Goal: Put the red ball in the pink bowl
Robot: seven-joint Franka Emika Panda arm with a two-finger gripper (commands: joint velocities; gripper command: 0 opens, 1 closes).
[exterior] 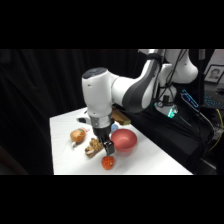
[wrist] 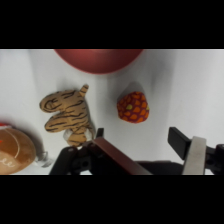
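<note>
The red ball [exterior: 107, 162] [wrist: 133, 107], small and bumpy, lies on the white table near its front edge. Just behind it and to the right stands the pink bowl [exterior: 123, 140], whose rim shows at the top of the wrist view [wrist: 97, 60]. My gripper [exterior: 108, 148] [wrist: 140, 142] hangs a little above the ball, open, with nothing between its fingers. In the wrist view the ball lies just ahead of the fingertips, apart from them.
A striped tiger toy [exterior: 93, 147] [wrist: 67, 114] lies close to the left of the ball. An orange-tan round object [exterior: 77, 135] [wrist: 15, 150] sits further left. A brown item [exterior: 120, 117] lies behind the arm. The table's front edge is near the ball.
</note>
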